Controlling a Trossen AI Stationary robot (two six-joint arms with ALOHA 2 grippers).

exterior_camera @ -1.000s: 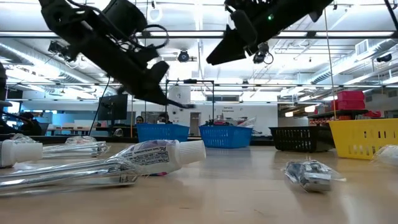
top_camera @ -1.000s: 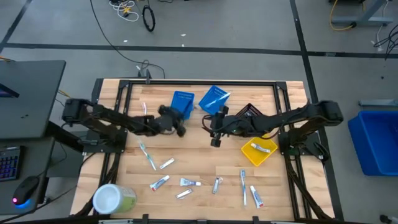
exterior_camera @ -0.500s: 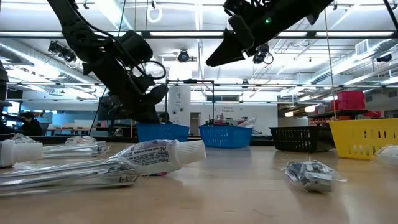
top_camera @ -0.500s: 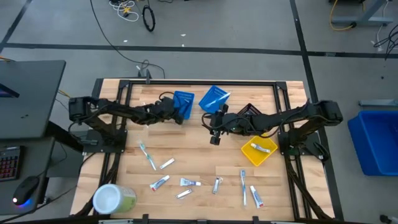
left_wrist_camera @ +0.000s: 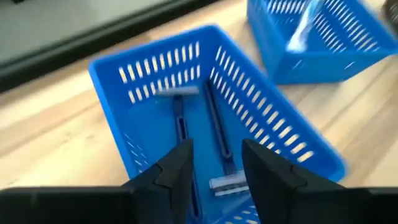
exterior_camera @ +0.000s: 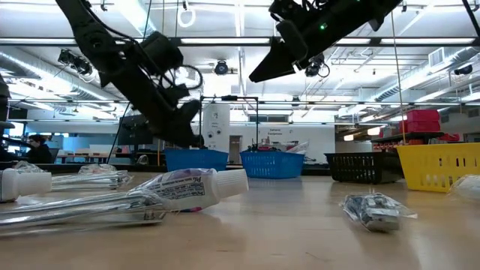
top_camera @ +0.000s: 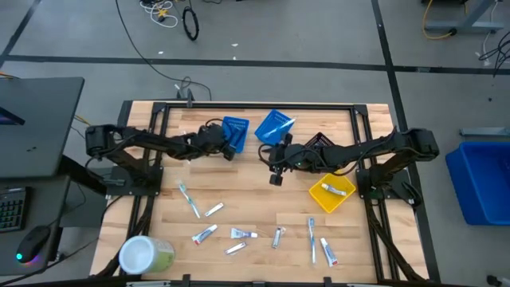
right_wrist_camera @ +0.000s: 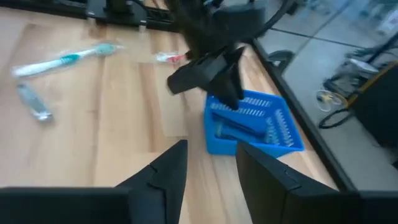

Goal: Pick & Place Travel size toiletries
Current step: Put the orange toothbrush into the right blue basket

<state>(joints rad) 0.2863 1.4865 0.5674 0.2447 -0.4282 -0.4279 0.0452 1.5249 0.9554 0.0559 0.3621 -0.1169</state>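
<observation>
My left gripper (left_wrist_camera: 216, 150) hangs open over the left blue bin (top_camera: 236, 131), its fingers above the bin's inside and touching nothing. Two dark blue razors (left_wrist_camera: 216, 134) lie on that bin's floor. My right gripper (top_camera: 276, 172) hovers open and empty above the table's middle, near the second blue bin (top_camera: 275, 126). The other travel size toiletries lie flat on the near half of the table: toothbrushes (top_camera: 189, 199) (top_camera: 311, 239) and several white tubes (top_camera: 243, 233). One item (top_camera: 337, 190) lies in the yellow bin (top_camera: 323, 201).
A black bin (top_camera: 320, 143) stands between the blue bins and the yellow one. A big round white-and-green container (top_camera: 145, 255) lies at the near left corner. Bare wood shows between the two grippers and the row of tubes.
My left gripper has gone toward the table's far edge and down to the left blue bin. The thin thing that stuck out of its tip a second ago in the low view no longer shows there. My right gripper has kept its place.
</observation>
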